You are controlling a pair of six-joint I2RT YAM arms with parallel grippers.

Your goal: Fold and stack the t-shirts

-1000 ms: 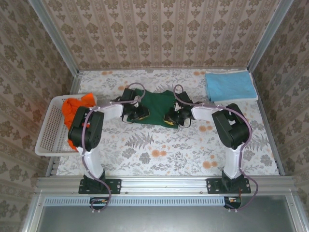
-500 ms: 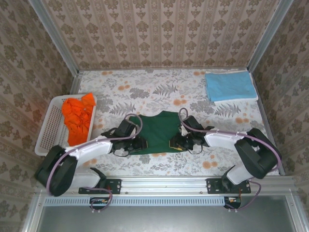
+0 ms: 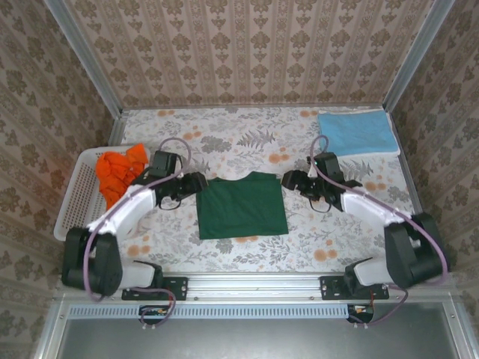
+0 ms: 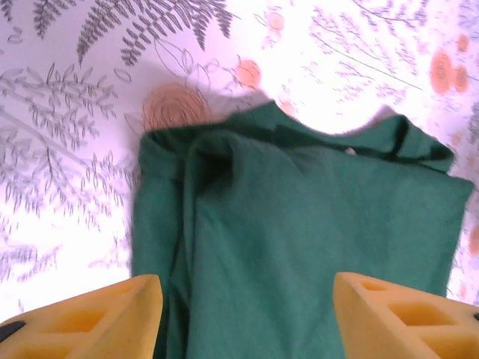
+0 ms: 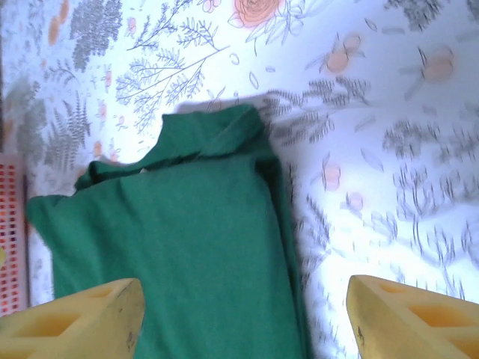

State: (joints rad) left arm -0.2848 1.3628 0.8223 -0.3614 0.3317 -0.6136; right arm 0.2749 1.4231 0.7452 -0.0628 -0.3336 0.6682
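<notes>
Left claw (image 3: 197, 182), right claw (image 3: 287, 179): fingers spread wide, empty, flanking folded dark green t-shirt (image 3: 242, 206), frame centre.

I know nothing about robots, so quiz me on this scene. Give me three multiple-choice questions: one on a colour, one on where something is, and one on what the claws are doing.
1. What colour are the t-shirts in the white basket?
A) orange
B) purple
C) grey

2. Where does the light blue t-shirt lie?
A) in the basket
B) at the far right corner of the table
C) draped over an arm

3. The dark green t-shirt lies flat mid-table. How are the left gripper and right gripper?
A) both shut on it
B) both open, holding nothing
C) lifting it together

Answers:
1 A: the orange t-shirts lie heaped in the basket.
2 B: the top view shows it folded in that corner.
3 B: each wrist view shows the fingers spread wide with nothing gripped, and the shirt lying flat on the table.
</notes>
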